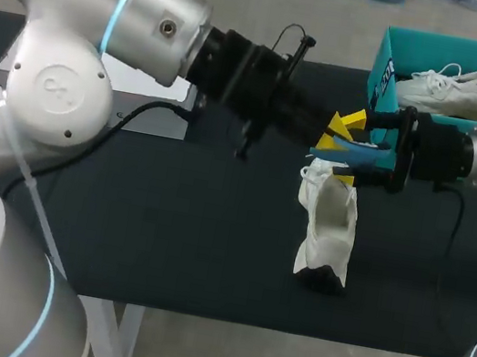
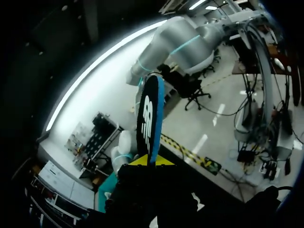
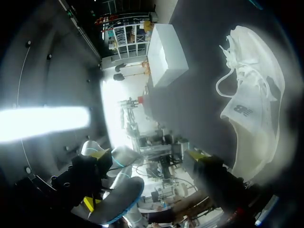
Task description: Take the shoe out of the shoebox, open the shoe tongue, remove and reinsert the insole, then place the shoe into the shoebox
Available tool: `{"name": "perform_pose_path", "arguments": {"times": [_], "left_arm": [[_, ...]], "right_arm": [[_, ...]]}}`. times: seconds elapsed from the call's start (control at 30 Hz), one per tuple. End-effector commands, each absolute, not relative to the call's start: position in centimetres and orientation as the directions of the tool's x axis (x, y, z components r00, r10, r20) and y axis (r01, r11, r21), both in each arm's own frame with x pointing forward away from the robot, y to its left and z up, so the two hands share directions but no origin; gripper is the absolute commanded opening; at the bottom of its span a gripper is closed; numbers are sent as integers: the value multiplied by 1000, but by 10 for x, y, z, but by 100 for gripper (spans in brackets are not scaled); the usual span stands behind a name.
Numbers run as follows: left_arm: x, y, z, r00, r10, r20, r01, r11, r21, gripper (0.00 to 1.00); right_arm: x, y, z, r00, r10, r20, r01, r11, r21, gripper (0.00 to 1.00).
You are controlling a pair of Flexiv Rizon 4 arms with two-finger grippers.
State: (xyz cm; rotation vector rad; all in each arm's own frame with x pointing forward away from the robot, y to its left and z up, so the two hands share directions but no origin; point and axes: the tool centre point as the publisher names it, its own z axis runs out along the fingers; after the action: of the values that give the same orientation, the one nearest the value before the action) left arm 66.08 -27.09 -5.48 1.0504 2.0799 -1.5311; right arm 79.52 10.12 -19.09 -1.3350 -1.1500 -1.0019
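Observation:
A white shoe (image 1: 329, 227) stands on its sole on the dark table (image 1: 166, 221), laces uppermost; in the right wrist view the shoe (image 3: 254, 109) lies beyond my fingers. Just above it my left gripper (image 1: 330, 144) is shut on the thin blue and black insole (image 1: 366, 149), and the left wrist view shows the insole (image 2: 149, 111) sticking out edge-on from between the yellow tips of the gripper (image 2: 151, 160). My right gripper (image 1: 348, 149) comes in from the right, open, its fingers above and below the insole. Both of its yellow fingertips (image 3: 196, 155) show in its own view.
The teal shoebox (image 1: 384, 75) stands at the back right with a second white shoe (image 1: 462, 89) in it. A white box (image 1: 147, 93) sits at the back left, also seen as the white box (image 3: 166, 52) in the right wrist view.

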Motion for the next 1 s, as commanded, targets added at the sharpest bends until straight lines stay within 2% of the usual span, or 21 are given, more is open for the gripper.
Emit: {"name": "perform_pose_path", "arguments": {"times": [0.03, 0.33, 0.67, 1.0], "left_arm": [[652, -263, -72, -649, 304, -698, 755, 144, -640, 0], [657, -254, -78, -495, 323, -807, 868, 149, -473, 0], [676, -240, -114, -425, 297, -855, 904, 89, -418, 0], [694, -252, -153, -340, 318, -885, 936, 20, -352, 0]], "right_arm": [[795, 102, -191, 184, 96, 978, 982, 21, -187, 100], [795, 102, -191, 184, 96, 978, 982, 21, -187, 100], [795, 102, -191, 184, 96, 978, 982, 21, -187, 100], [795, 102, -191, 184, 96, 978, 982, 21, -187, 100]]}}
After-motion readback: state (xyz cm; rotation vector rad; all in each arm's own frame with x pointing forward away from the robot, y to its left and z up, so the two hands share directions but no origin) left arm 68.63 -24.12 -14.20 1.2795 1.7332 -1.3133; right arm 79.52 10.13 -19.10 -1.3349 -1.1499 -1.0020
